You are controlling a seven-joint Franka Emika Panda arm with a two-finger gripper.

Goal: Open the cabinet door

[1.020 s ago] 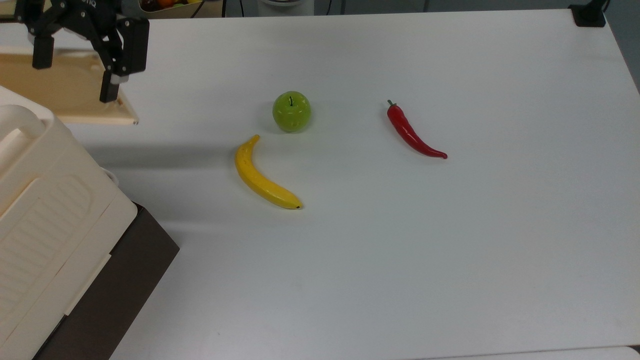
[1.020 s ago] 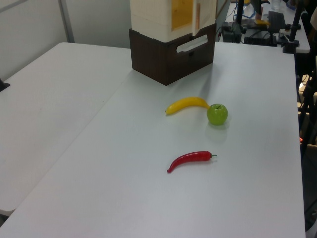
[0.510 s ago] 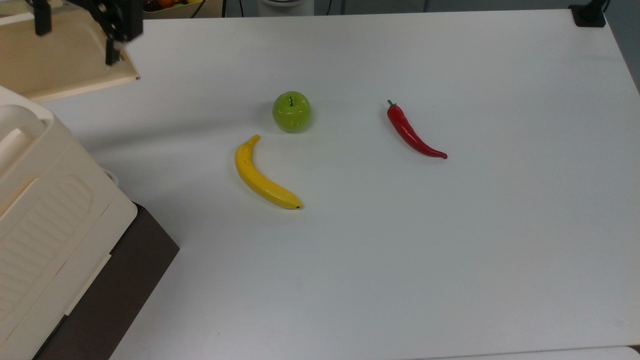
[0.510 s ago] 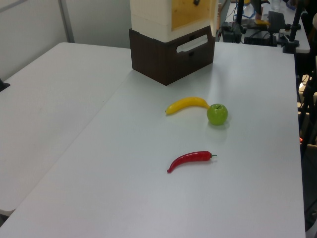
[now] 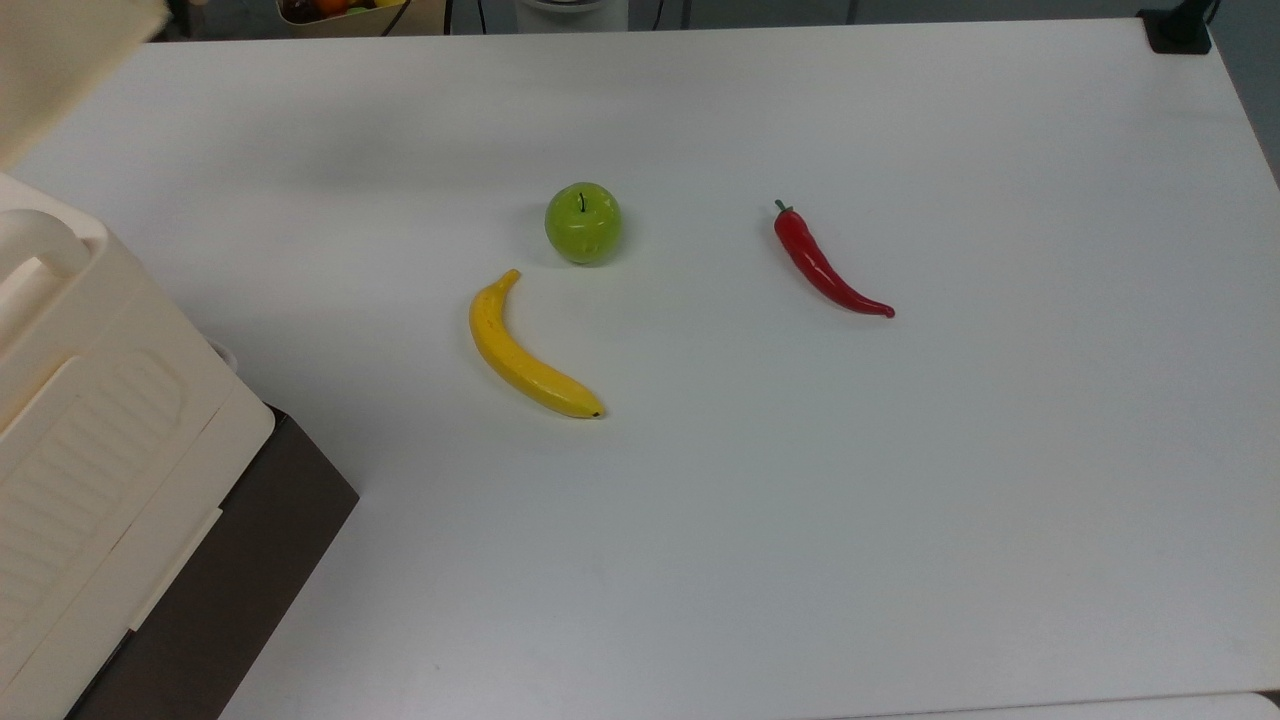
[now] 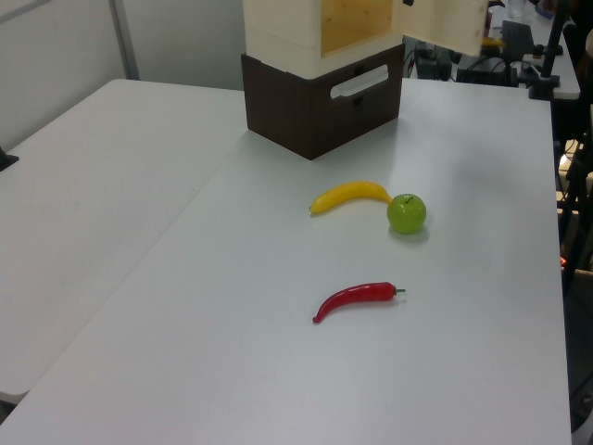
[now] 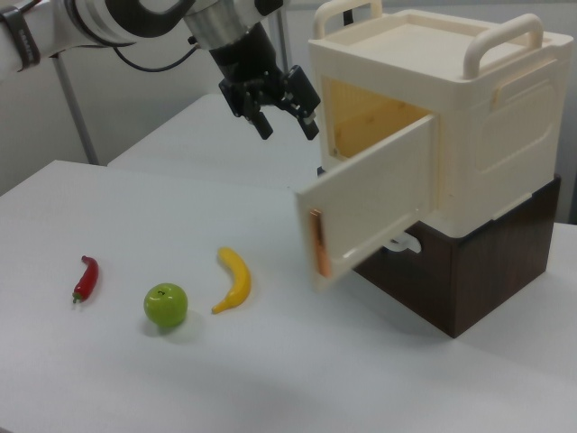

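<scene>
Cream cabinet door [image 7: 370,200] stands swung wide from the cabinet [image 7: 460,117], copper fitting at its free edge. Off that edge, well apart, the gripper [image 7: 287,124] hangs with fingers spread, gripping nothing. Banana [image 5: 523,351], apple [image 5: 583,222] and chilli [image 5: 826,265] lie on the table [image 5: 900,520], with wide bare surface around them

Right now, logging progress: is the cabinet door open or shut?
Open. In the right view the cabinet door stands swung outward, exposing the cabinet's tan interior.
</scene>
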